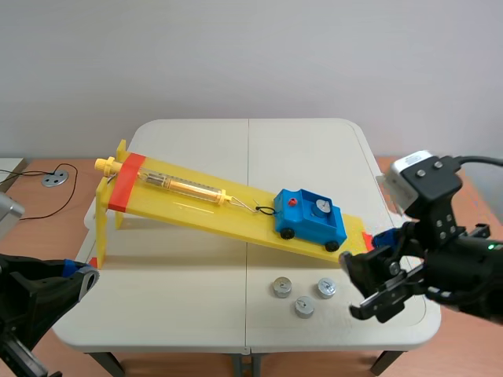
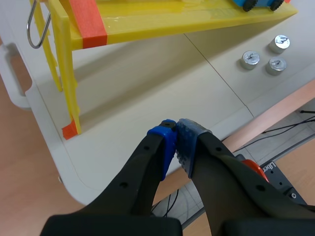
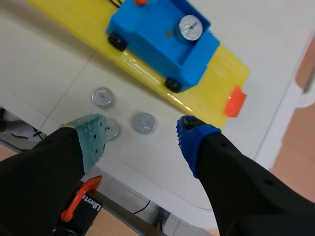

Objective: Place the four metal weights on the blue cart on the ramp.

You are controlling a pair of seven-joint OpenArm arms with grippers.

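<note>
The blue cart point(image 1: 310, 218) sits low on the yellow ramp point(image 1: 196, 200), with one metal weight point(image 1: 321, 207) in its tray. Three more weights point(image 1: 281, 287) point(image 1: 304, 306) point(image 1: 327, 288) lie on the table in front of the ramp's low end. My right gripper point(image 1: 363, 287) hovers open just right of them. In the right wrist view it point(image 3: 141, 131) is above the weights point(image 3: 144, 123) point(image 3: 102, 97), and one weight point(image 3: 113, 129) is half hidden by a pad. The cart point(image 3: 165, 42) is ahead. My left gripper point(image 2: 175, 132) is shut on nothing, near the table's front left corner.
A spring scale point(image 1: 177, 185) lies along the ramp, with a string hooked to the cart. Orange tape point(image 1: 126, 181) marks the ramp's high end, which stands on thin yellow legs point(image 2: 69, 93). The table's front edge point(image 1: 236, 345) is close in front of the weights.
</note>
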